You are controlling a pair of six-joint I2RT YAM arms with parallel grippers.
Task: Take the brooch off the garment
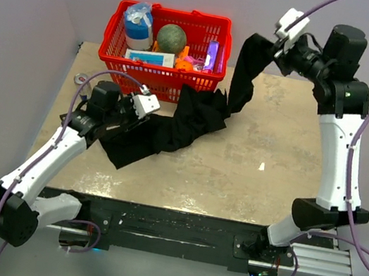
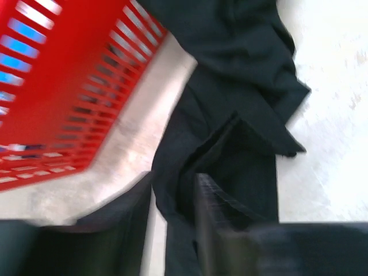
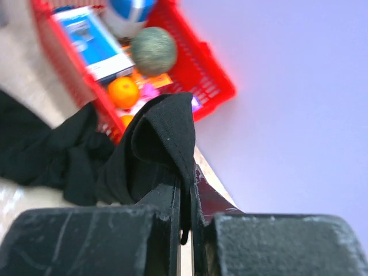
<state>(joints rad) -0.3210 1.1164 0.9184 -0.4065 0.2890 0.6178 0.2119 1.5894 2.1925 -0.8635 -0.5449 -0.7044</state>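
The garment is a black shirt, bunched on the table and stretched up to the back right. My right gripper is shut on one edge of it and holds that end high above the table. My left gripper is over the shirt's lower left part. In the blurred left wrist view its fingers stand apart with a fold of the shirt between them. A small round silvery-grey disc, seemingly the top of a drink can, shows left of the basket, apart from the shirt. No brooch shows on the shirt.
A red basket at the back holds a blue-white bottle, a green ball, a blue box and an orange. The shirt touches its front right corner. Walls close in the left, back and right. A small white scrap lies on the table.
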